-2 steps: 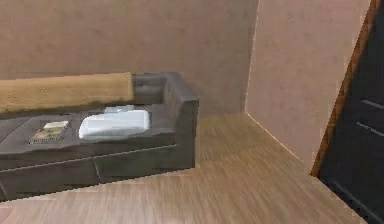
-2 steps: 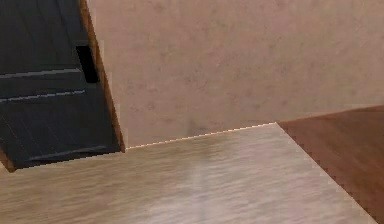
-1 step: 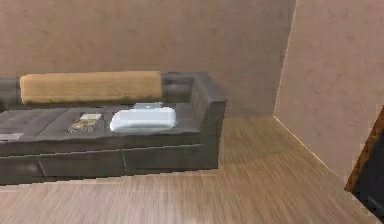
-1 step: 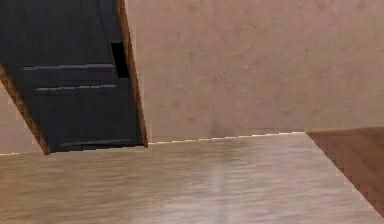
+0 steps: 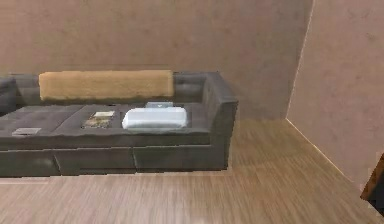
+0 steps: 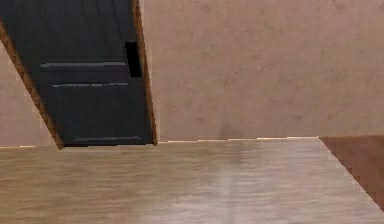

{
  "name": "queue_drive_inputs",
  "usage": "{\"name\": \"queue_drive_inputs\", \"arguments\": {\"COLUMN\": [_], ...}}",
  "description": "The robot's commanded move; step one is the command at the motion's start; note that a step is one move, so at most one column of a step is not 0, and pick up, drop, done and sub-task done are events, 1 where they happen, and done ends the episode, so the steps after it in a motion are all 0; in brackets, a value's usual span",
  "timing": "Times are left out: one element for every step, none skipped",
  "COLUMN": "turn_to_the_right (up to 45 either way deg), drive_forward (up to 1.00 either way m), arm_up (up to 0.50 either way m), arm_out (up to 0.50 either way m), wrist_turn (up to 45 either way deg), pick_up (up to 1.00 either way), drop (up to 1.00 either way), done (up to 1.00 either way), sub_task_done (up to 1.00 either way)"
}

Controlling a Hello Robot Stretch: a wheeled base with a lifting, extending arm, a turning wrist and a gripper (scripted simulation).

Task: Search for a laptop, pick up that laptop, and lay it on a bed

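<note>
Wood-plank floor; dark tufted sofa, tan bolster, pale rounded pillow.

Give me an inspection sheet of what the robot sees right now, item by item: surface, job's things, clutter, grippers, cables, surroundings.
surface: dark grey sofa standing on a wood floor, with a tan cushion along its backrest.
job's things: nothing seen.
clutter: on the sofa seat, a pale cushion-like thing, a small flat tan thing beside it, and a small grey thing behind it, too small to identify.
grippers: nothing seen.
cables: nothing seen.
surroundings: beige walls; a dark door in the arm side view; reddish-brown floor at that view's right.
</note>
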Motion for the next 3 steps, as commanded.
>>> {"name": "queue_drive_inputs", "arguments": {"turn_to_the_right": [0.0, -27.0, 0.0], "drive_forward": [0.50, 0.00, 0.75], "arm_up": [0.00, 0.00, 0.00], "arm_out": [0.00, 0.00, 0.00], "wrist_turn": [0.0, 0.0, 0.0], "pick_up": [0.00, 0.00, 0.00], "drop": [0.00, 0.00, 0.00], "done": [0.00, 0.00, 0.00], "sub_task_done": [0.00, 0.00, 0.00]}}
